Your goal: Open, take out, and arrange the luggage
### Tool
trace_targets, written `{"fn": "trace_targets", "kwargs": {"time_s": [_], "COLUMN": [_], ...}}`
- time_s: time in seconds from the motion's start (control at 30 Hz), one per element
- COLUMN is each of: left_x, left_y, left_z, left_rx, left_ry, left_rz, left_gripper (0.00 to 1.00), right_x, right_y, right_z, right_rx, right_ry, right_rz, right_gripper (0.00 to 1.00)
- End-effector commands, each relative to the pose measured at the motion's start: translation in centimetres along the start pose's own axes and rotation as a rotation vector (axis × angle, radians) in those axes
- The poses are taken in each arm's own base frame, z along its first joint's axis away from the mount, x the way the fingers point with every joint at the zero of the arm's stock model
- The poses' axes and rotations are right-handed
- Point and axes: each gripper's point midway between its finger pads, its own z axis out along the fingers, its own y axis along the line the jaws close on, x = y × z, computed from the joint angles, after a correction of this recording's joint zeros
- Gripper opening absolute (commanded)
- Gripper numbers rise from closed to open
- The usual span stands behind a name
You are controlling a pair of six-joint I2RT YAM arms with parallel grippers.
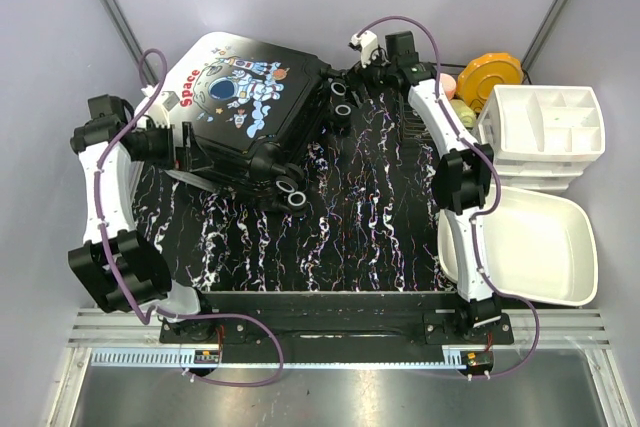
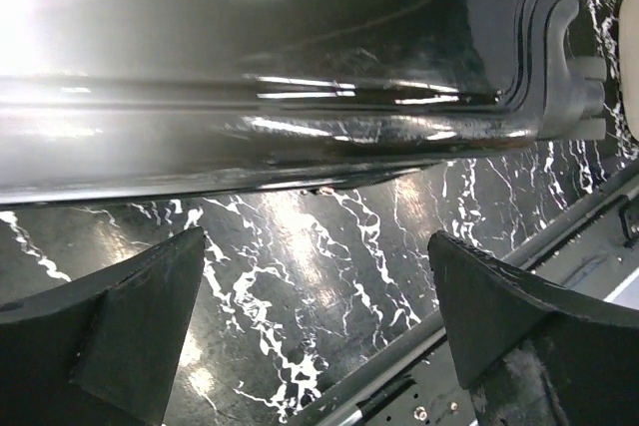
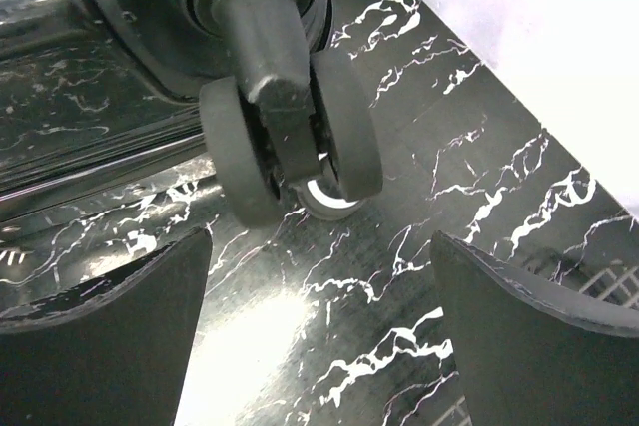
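Note:
The luggage lies shut at the back left of the black marbled mat, printed side up and turned at an angle, with its wheels pointing right. My left gripper stands open at the case's left side. In the left wrist view its fingers hold nothing, and the glossy dark shell is just beyond them. My right gripper is open at the case's far right corner. In the right wrist view a black double wheel hangs just ahead of the empty fingers.
A white basin sits at the right beside the right arm. Behind it stands a white drawer organiser, with an orange dish and small pink and green items at the back. Grey walls close in both sides.

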Motion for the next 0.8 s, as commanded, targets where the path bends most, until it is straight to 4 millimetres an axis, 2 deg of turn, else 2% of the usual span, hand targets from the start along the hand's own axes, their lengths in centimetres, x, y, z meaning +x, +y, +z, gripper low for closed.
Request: {"fn": "trace_targets", "kwargs": {"time_s": [0.0,0.07,0.2,0.43,0.53,0.57,0.63,0.67,0.73,0.77], "left_x": [0.3,1.0,1.6,1.0,0.8,0.9,0.8,0.7,0.5,0.2], "left_y": [-1.9,-2.0,-2.1,-2.1,-1.9,-1.7,-1.3,-1.2,-0.8,-0.6], "left_z": [-0.1,0.1,0.3,0.3,0.1,0.0,-0.1,-0.1,-0.2,-0.3], "left_rx": [0.072,0.076,0.083,0.082,0.081,0.086,0.082,0.082,0.076,0.066], "left_ry": [-0.035,-0.026,-0.021,-0.047,-0.059,-0.064,-0.074,-0.079,-0.087,-0.091], "left_rz": [0.016,0.009,-0.003,-0.052,-0.080,-0.102,-0.122,-0.126,-0.150,-0.150], "left_gripper": [0.98,0.98,0.98,0.98,0.98,0.98,0.98,0.98,0.97,0.97], "right_x": [-3.0,-3.6,-3.1,-3.8,-4.3,-4.9,-4.8,-5.0,-4.0,-4.7], "right_y": [0.3,0.2,-0.2,0.5,1.3,2.2,2.5,2.6,2.8,3.0], "right_z": [0.0,0.2,1.5,3.3,3.6,3.5,3.4,3.0,2.9,2.0], "right_rx": [-0.043,-0.042,-0.039,-0.042,-0.066,-0.089,-0.101,-0.101,-0.111,-0.106], "right_ry": [-0.073,-0.093,-0.097,-0.139,-0.162,-0.178,-0.176,-0.177,-0.153,-0.158], "right_rz": [-0.108,-0.152,-0.201,-0.303,-0.318,-0.320,-0.310,-0.310,-0.313,-0.318], "right_gripper": [1.00,1.00,1.00,0.99,0.95,0.78,0.67,0.56,0.43,0.28]}}
